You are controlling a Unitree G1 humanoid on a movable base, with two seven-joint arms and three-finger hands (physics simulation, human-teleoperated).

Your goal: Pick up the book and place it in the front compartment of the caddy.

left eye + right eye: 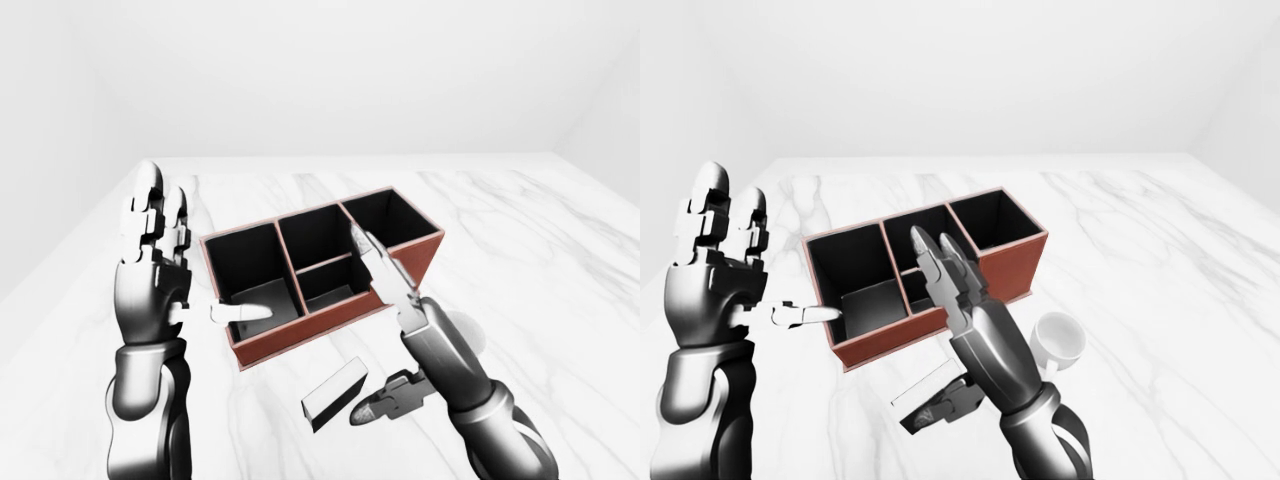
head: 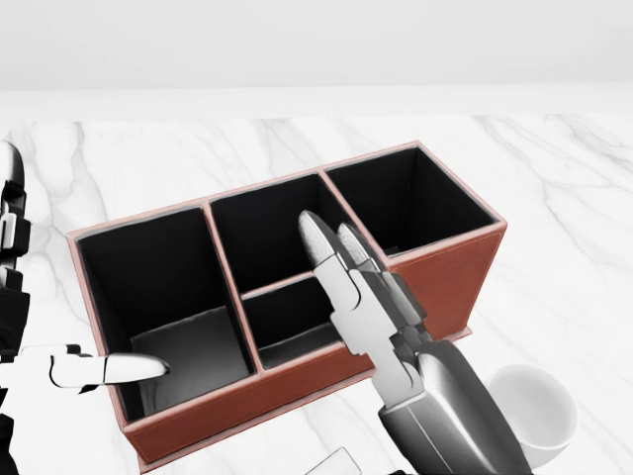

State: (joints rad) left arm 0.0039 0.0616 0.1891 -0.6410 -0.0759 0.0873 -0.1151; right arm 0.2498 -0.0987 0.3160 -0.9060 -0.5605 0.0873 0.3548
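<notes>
The caddy [image 1: 310,332] is a red-brown box with black compartments on the white marble table [image 1: 530,250]. The book [image 1: 335,392] is small, white with a dark edge, and lies flat on the table just below the caddy in the left-eye view. My right hand [image 1: 385,320] is open. Its fingers stretch up over the caddy's lower wall, and its thumb [image 1: 385,402] hangs beside the book's right end. My left hand [image 1: 185,265] is open and raised at the caddy's left. Its thumb [image 1: 242,312] points over the left compartment.
A white mug [image 1: 1060,340] stands on the table to the right of my right forearm, below the caddy's right end. The marble table stretches away on all sides, with plain white walls beyond it.
</notes>
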